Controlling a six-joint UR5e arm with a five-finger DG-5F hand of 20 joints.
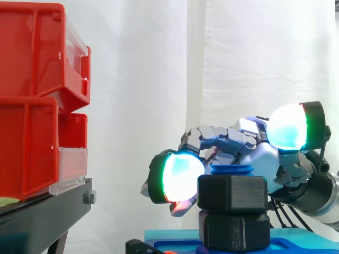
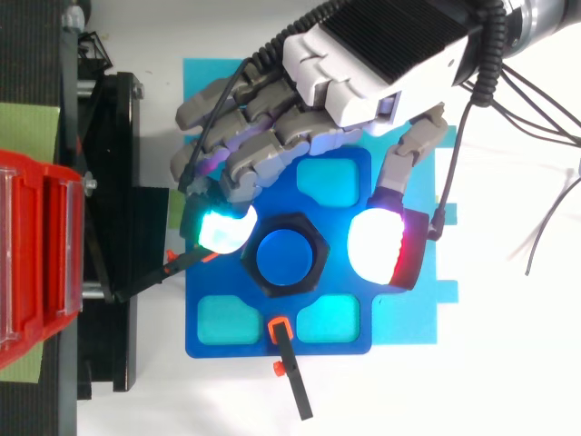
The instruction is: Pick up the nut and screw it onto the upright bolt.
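Red bins [image 1: 32, 100] sit on a black stand [image 1: 47, 211] before a curtain [image 1: 159, 79]

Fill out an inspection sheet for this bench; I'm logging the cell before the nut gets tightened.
surface: white table, cyan mat, blue plate
job's things: black hex nut sits on the upright blue bolt
clutter: black rod with an orange end at the plate's edge
hand: hand poised over the nut
cables: black cables at the hand and wrist
surroundings: red bins, black stand, white curtain
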